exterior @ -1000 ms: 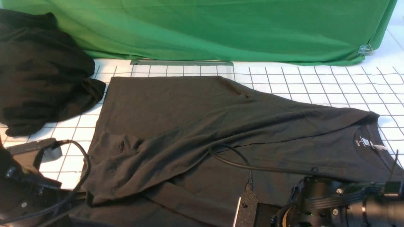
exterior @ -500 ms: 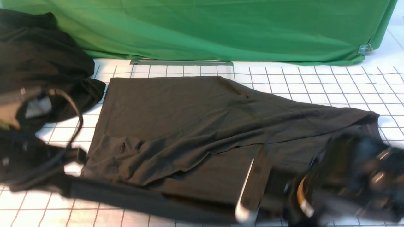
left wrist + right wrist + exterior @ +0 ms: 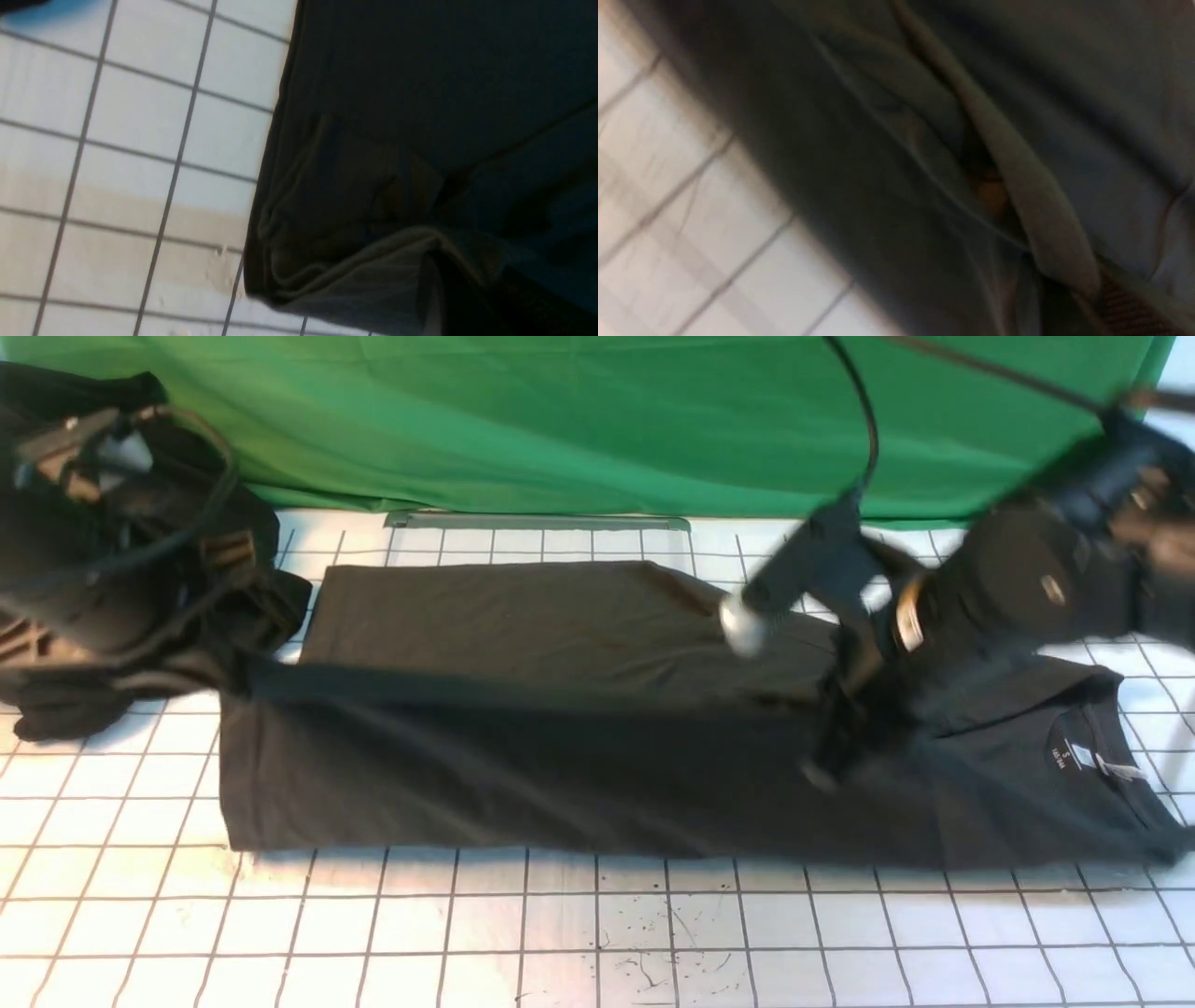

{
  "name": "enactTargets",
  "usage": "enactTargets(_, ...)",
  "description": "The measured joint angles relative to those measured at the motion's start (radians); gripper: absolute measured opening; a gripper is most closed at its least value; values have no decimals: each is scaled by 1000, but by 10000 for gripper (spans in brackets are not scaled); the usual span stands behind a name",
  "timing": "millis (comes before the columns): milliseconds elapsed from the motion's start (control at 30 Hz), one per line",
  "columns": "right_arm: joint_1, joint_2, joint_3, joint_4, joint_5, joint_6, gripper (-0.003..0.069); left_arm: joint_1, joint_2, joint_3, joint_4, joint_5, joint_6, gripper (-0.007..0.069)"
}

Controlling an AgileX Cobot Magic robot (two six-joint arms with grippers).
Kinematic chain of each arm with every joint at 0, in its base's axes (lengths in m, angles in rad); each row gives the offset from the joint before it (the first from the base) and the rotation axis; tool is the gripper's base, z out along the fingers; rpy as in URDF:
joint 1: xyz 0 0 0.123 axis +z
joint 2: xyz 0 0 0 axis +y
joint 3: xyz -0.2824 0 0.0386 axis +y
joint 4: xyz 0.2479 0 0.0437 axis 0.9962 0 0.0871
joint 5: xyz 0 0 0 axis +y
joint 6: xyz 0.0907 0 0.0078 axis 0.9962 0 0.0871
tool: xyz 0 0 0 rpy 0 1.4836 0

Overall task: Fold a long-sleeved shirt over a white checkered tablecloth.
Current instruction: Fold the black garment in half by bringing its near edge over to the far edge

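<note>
The long-sleeved shirt lies lengthwise on the white checkered tablecloth, with its white neck label at the right. Its near side is raised into a long standing fold. My left gripper is shut on the hem corner of that fold at the left. My right gripper is shut on the cloth near the shoulder. In the left wrist view the shirt bunches into my left gripper over the tablecloth. In the right wrist view a pinched ridge of shirt runs into the ribbed finger pad. The chest print is hidden.
A blacker heap of cloth sits at the back left, partly behind my left arm. Bright green cloth hangs across the back, held by a metal clip. A clear flat strip lies at its foot.
Both arms rose from the near edge and swung toward the back, carrying the shirt's near side up with them. The tablecloth in front now shows.
</note>
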Motion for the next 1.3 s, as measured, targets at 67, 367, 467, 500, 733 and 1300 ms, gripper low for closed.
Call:
enactTargets(67, -12, 46, -55, 3, -3, -2, 41, 9, 54, -47, -14, 1, 1, 14)
enactTargets(367, -79, 325, -418, 15, 53, -45, 41, 23, 313, -354, -27, 37, -17, 14)
enactTargets(467, -109, 427, -557, 30, 93, -50, 41, 26, 410, -484, -29, 54, -23, 14)
enactTargets(500, -111, 433, -566, 31, 94, -50, 41, 26, 417, -501, -30, 55, -23, 14)
enactTargets(733, -166, 630, -779, 48, 106, -50, 41, 25, 637, -752, -46, 70, -63, 14)
enactTargets(1300, -178, 719, -819, 51, -28, -50, 42, 26, 775, -886, 5, 76, -106, 14)
